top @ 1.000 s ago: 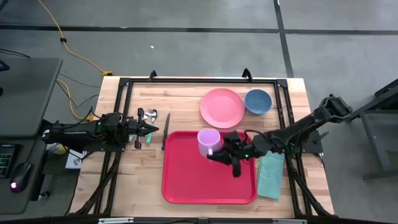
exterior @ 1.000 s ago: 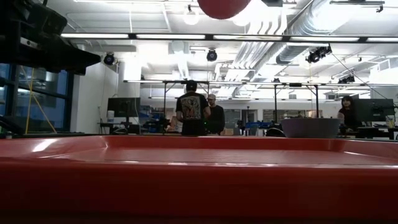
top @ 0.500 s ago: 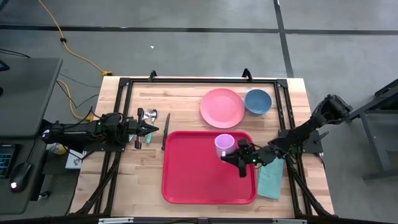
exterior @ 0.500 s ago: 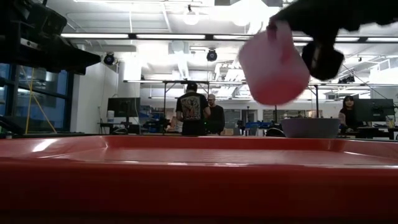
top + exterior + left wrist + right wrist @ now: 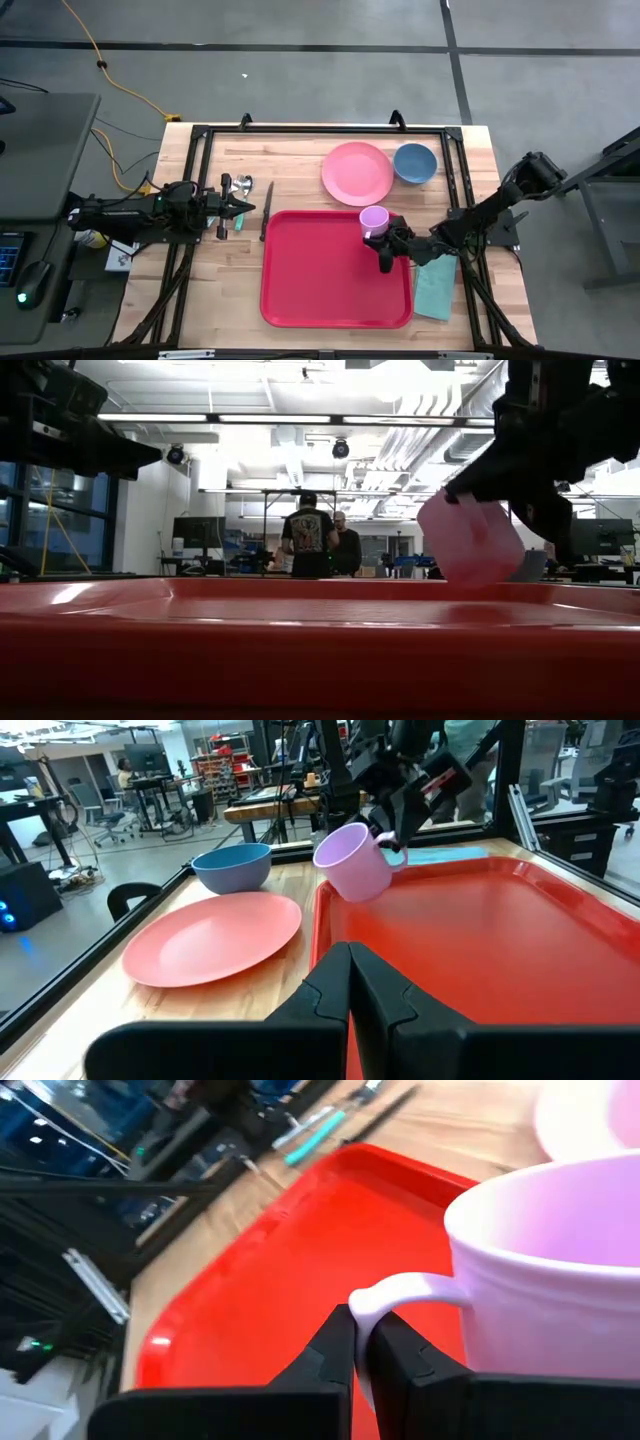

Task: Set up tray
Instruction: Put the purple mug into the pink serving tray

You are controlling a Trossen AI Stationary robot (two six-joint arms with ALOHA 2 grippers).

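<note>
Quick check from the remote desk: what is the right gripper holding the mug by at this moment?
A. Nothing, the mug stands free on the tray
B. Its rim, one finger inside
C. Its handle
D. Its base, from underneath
C. In the right wrist view the right gripper has its fingers pinched on the pale handle of the mug, which hangs tilted over the far right corner of the tray.

A pink plate (image 5: 357,173) sits beside a blue bowl (image 5: 414,163) on the table (image 5: 300,160).
</note>
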